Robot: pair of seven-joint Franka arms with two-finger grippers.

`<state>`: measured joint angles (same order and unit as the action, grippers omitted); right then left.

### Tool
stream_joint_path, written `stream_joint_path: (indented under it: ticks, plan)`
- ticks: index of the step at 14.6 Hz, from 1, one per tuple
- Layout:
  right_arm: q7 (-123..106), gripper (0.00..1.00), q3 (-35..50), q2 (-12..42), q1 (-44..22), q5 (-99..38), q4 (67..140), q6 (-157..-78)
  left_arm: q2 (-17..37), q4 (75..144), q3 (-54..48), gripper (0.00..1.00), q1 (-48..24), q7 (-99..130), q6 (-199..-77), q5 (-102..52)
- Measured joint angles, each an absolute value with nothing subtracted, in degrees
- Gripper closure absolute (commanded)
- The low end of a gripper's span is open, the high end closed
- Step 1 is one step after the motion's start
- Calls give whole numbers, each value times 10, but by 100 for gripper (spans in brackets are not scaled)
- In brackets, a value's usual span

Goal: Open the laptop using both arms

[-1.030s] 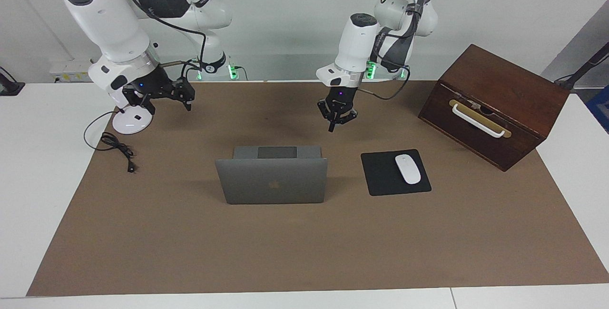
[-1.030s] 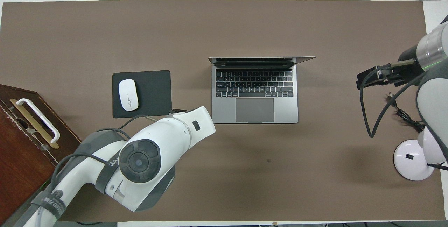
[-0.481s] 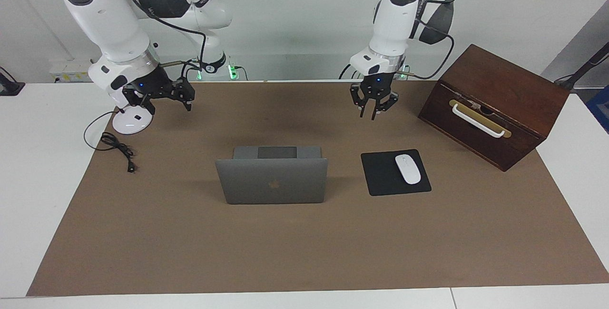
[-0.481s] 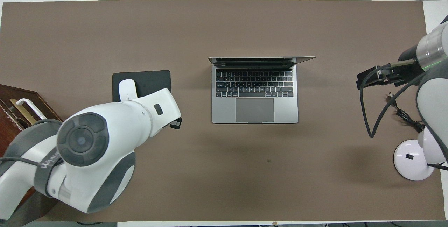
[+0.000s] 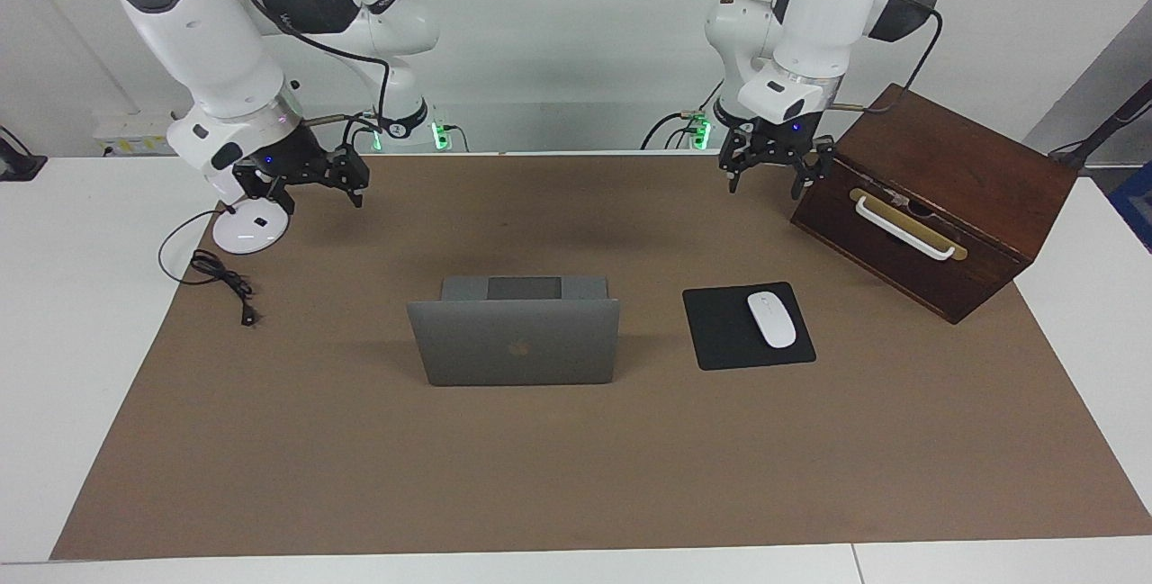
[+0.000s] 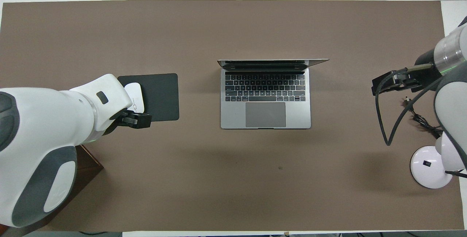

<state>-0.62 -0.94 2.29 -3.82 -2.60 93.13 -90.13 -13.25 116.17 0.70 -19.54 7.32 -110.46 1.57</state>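
At the middle of the worktop [image 5: 810, 476] the laptop [image 5: 515, 343] is seen standing open, lid upright, so the opening step is judged done and only withdrawal is called for. The left end effector [image 5: 777, 170], fingers spread and empty, is held up well apart from the laptop, beside the wooden box [image 5: 936, 197]. The right end effector [image 5: 310, 177], seemingly spread too, waits well apart from the laptop.

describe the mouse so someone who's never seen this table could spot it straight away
Start from the big dark wooden box with the pale handle at the left arm's end of the brown mat. Just farther from the robots lies a black square mouse pad, beside the open laptop. The mouse lies on that pad: small, white, oval, the only white thing there.
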Motion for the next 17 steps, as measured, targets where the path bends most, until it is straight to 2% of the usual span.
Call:
stream_joint_path:
  ticks: [6,8,13,17]
  plan:
    - [-6,0,-10,23,-38,-26,931,-901,-132,1127,12,0,-95,73,-1092,16]
    - [-6,0,-10,23,-38,-26,931,-901,-127,1098,12,0,-73,73,-1049,16]
    - [-6,0,-10,23,-38,-26,931,-901,-75,963,12,0,-49,73,-933,16]
    - [-6,0,-10,23,-36,-26,931,-901,-53,949,12,0,-44,74,-913,15]
